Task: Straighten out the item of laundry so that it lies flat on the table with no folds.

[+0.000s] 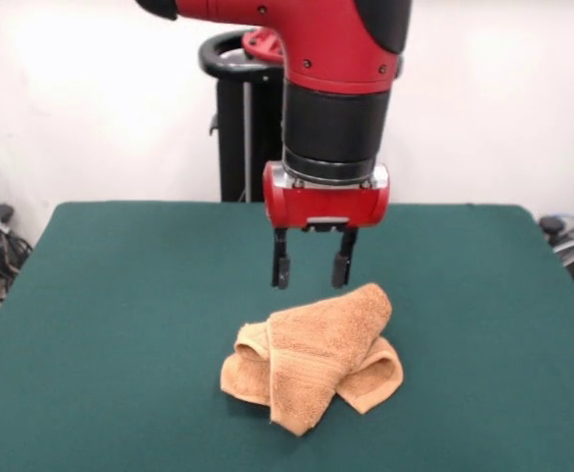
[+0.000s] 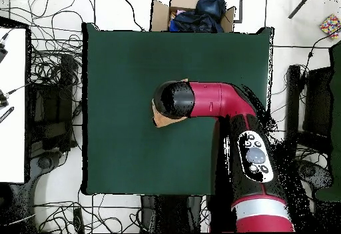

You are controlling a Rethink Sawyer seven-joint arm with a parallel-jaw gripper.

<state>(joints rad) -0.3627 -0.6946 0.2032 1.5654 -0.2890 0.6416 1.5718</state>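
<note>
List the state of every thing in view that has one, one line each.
washcloth: crumpled, folded over itself in a heap, not flat.
gripper: open, empty, hovering just above the washcloth.
table: bare green cloth around the washcloth.
cardboard box: open, dark cloth inside.

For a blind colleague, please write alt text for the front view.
A crumpled orange-tan washcloth, folded over itself, lies on a dark green table. The red and black robot arm's tool hangs open just above the cloth's far edge, with nothing in it.
</note>
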